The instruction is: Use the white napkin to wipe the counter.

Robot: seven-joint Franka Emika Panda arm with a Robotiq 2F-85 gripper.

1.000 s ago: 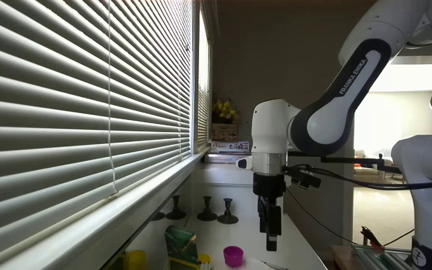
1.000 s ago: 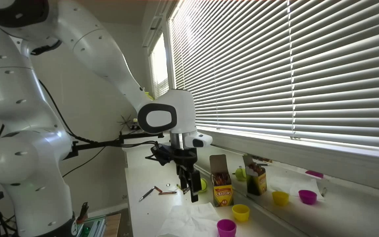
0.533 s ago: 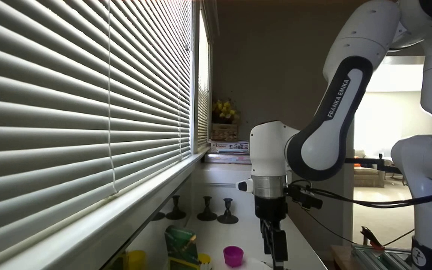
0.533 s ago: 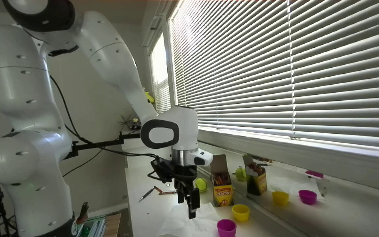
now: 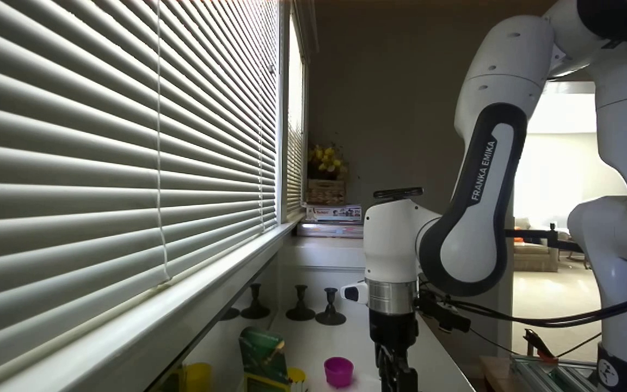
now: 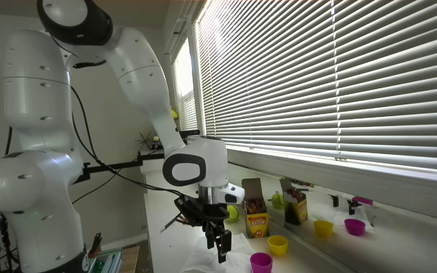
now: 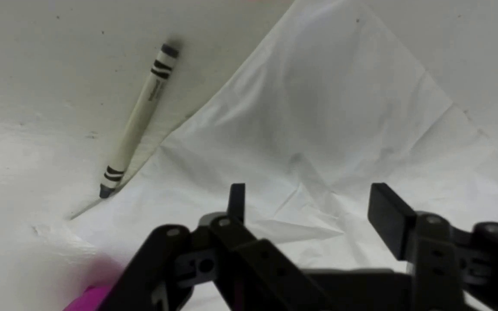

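The gripper (image 7: 307, 203) is positioned over the napkin (image 7: 318, 112) with its jaws parted; contact cannot be confirmed. The napkin is spread, wrinkled, on the counter (image 6: 167, 248), and in an exterior view a bare strip is seen between it and the counter's outer edge. Its opposite side is bordered by the pink cup (image 6: 261, 263); one edge is closely flanked by a crayon (image 7: 138, 119).

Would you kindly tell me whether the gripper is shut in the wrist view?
No, the gripper stands open, with the white napkin showing between its jaws.
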